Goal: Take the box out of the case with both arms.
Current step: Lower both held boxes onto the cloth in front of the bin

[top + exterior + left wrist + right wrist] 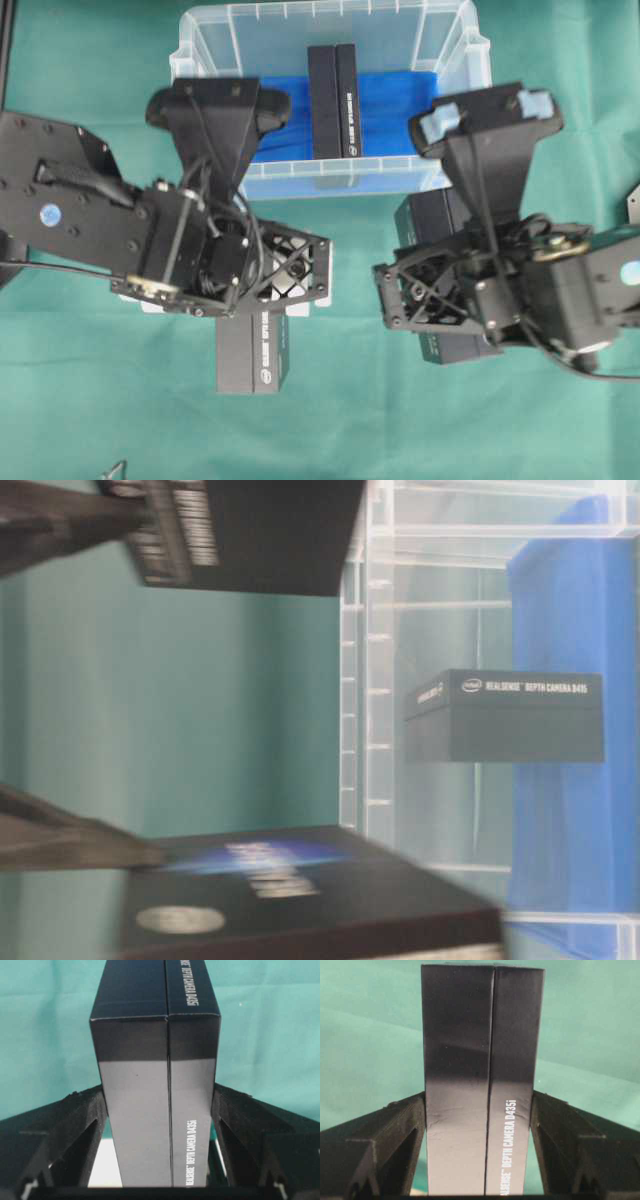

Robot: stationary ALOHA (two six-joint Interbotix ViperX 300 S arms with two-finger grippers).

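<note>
Each gripper, left (160,1125) and right (480,1135), clamps a black box (155,1075); a slack squeeze could drop either beneath it.

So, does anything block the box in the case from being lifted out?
Nothing visible covers the box or the open case. But the left claw grips a second box, the right claw a third box, outside it.

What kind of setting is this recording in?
Likely a robotics lab test bench: a green cloth over the table, a clear plastic case holding a depth-camera box, and no household items.
</note>
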